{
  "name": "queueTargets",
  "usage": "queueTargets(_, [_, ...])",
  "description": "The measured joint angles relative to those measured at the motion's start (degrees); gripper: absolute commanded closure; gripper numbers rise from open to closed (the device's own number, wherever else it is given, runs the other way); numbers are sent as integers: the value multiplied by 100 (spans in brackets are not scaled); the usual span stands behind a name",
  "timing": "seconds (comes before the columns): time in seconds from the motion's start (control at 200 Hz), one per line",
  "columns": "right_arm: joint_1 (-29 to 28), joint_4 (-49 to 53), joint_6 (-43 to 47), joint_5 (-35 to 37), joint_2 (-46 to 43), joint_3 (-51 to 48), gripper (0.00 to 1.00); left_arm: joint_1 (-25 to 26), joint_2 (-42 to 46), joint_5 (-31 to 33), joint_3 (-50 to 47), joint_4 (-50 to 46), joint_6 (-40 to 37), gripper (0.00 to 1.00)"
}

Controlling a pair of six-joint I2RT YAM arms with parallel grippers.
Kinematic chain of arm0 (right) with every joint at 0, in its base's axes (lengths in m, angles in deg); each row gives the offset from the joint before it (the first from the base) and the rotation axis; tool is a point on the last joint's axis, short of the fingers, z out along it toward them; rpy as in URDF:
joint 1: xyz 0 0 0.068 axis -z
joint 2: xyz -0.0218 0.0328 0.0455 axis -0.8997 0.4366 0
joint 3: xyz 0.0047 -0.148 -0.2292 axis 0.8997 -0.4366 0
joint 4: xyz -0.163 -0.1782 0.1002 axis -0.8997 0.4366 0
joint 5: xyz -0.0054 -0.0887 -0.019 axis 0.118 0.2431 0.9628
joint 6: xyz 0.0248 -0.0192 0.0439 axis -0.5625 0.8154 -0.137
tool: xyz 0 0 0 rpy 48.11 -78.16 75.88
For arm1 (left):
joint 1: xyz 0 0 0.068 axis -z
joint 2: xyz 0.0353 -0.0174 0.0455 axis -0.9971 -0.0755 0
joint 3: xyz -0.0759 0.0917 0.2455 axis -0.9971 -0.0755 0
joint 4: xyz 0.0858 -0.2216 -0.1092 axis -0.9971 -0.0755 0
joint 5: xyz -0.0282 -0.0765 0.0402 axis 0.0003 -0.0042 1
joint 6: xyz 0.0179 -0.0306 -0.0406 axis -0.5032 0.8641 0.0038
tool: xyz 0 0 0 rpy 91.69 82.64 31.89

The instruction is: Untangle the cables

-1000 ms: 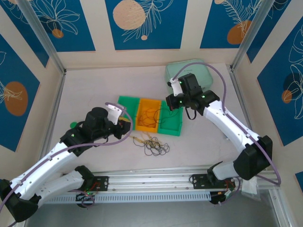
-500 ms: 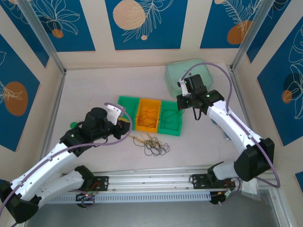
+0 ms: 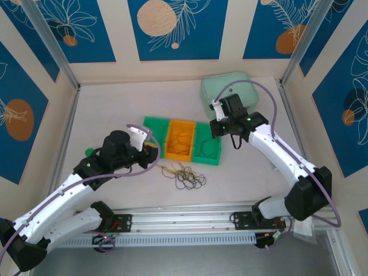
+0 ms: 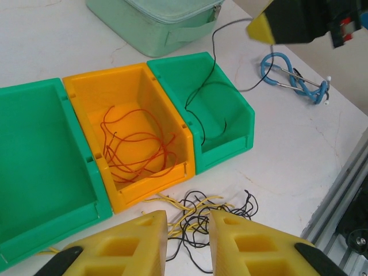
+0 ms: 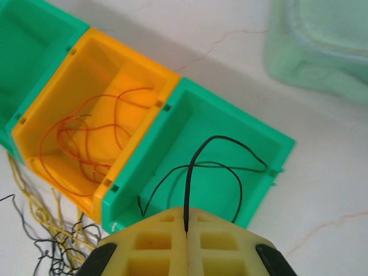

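Note:
A tangle of black and pale yellow cables (image 3: 185, 176) lies on the table in front of the bins, seen close up as the tangle (image 4: 213, 210) in the left wrist view. Orange cables (image 5: 86, 144) lie inside the orange bin (image 3: 179, 154). My right gripper (image 5: 186, 230) is shut on one black cable (image 5: 190, 178), which loops down into the right green bin (image 5: 241, 112). My left gripper (image 4: 188, 224) hovers high above the table, to the left of the tangle. Its jaws stand a little apart with nothing between them.
An empty green bin (image 3: 150, 123) adjoins the orange one on the left. A mint-green case (image 3: 230, 92) sits behind the bins. A blue looped item (image 4: 296, 77) lies right of them. The aluminium rail (image 3: 184, 224) runs along the near edge.
My right gripper swung right with the black cable, then came back left over the right green bin. The left arm and the tangle have stayed put.

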State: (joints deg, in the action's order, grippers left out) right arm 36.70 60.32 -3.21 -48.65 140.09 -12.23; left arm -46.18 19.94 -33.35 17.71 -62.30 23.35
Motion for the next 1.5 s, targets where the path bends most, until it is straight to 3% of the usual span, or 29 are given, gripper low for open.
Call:
queueTargets(0.48, [-26, -437, -629, -1137, 1580, 9, 100, -28, 7, 9, -72, -90, -4, 75])
queueTargets(0.675, [201, -509, -828, -1325, 1604, -44, 71, -52, -76, 44, -72, -199, -9, 75])
queueTargets(0.81, [293, -514, -885, -1421, 1556, -44, 68, -61, -284, 48, -72, -284, -46, 74])
queueTargets(1.04, [420, -407, -863, -1438, 942, -46, 67, -63, -466, 46, -81, -313, -76, 75])
queueTargets(1.266, [492, -321, -863, -1475, -286, -592, 68, -63, -496, 42, -291, -306, -90, 75])
queueTargets(1.501, [-514, -219, -1126, -1587, -1292, -1480, 68, -63, -761, -39, -846, -101, 190, 70])
